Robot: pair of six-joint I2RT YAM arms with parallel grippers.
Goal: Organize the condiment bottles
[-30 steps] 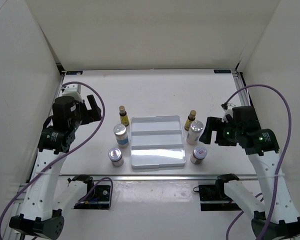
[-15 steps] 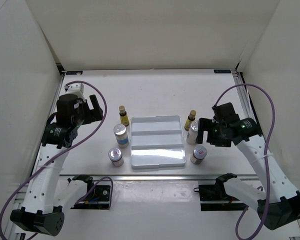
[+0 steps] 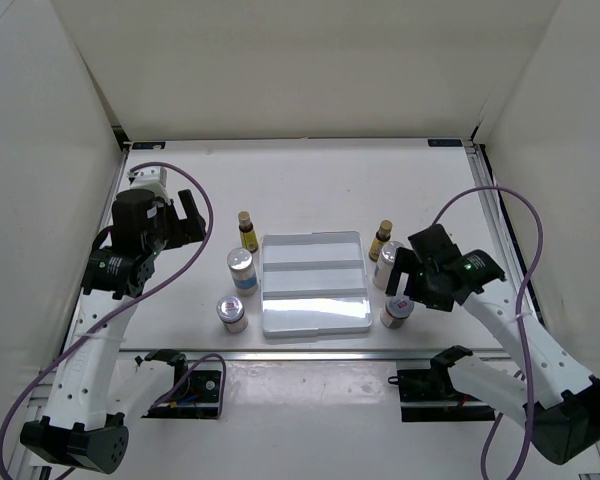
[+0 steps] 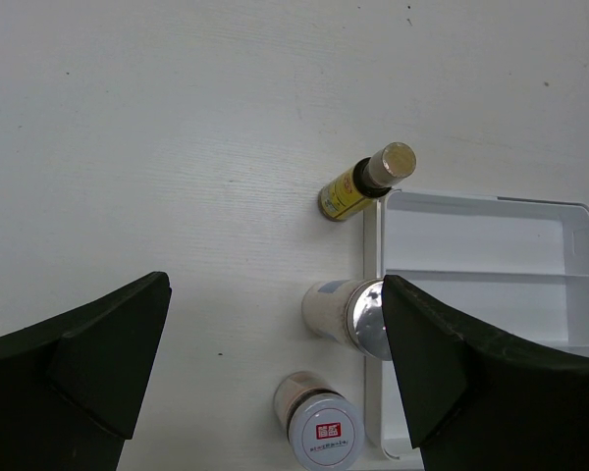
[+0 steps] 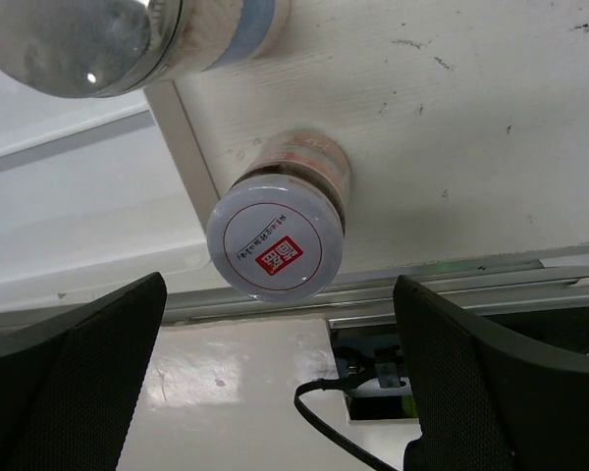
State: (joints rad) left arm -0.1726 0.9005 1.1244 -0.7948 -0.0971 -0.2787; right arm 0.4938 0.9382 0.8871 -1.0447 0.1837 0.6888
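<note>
**Six condiment bottles** [image 3: 388,265] stand upright on the white table [image 3: 310,180], three in a row down each side of the shallow white tray [image 3: 315,312], none inside it.

**Left row, far to near:** brown yellow-labelled bottle [image 3: 247,231], blue-labelled white bottle [image 3: 241,270], red-labelled white bottle [image 3: 231,313].

**Right row, far to near:** second brown bottle [image 3: 382,239], a silver-capped white bottle, and a logo-capped bottle [image 5: 275,250] nearest the table's front edge.

**Right gripper** [image 5: 277,285]: hangs above the logo-capped bottle, jaws spread fully apart with the red-printed cap framed between them. It touches and holds nothing.

**Left gripper** [image 4: 275,285]: hovers over the table to the left of its row, jaws likewise wide apart and empty.
</note>
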